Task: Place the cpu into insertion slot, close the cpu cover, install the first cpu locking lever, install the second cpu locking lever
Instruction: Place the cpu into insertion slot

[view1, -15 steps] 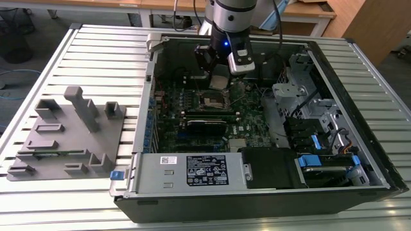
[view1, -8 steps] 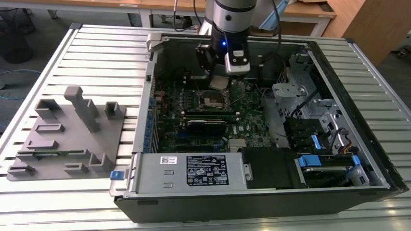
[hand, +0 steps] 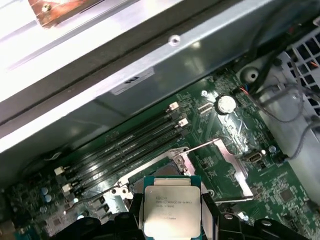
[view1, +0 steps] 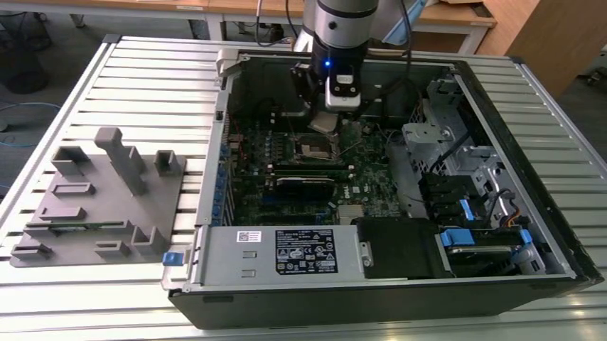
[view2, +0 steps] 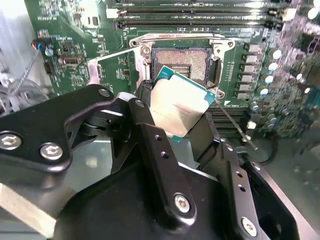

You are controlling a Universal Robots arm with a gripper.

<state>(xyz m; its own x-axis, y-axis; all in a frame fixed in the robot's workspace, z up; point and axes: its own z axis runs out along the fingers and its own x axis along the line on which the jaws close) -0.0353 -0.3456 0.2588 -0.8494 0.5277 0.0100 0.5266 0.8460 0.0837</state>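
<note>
Black two-finger gripper [view2: 176, 120] clamped on edges of flat square silver-topped cpu [view2: 177, 102]. Chip held tilted, close over square dark metal-rimmed insertion slot [view2: 187, 62] in green circuit board [view2: 65, 30]. Step in hand, by my reading: cpu placement, not seated. Seating calls for chip levelled, corners matched.

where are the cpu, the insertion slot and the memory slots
cpu [view2: 179, 107], second wrist view, middle of its silvery top
insertion slot [view2: 187, 62], second wrist view, its exposed centre
memory slots [view2: 200, 21], second wrist view, one long black slot
</note>
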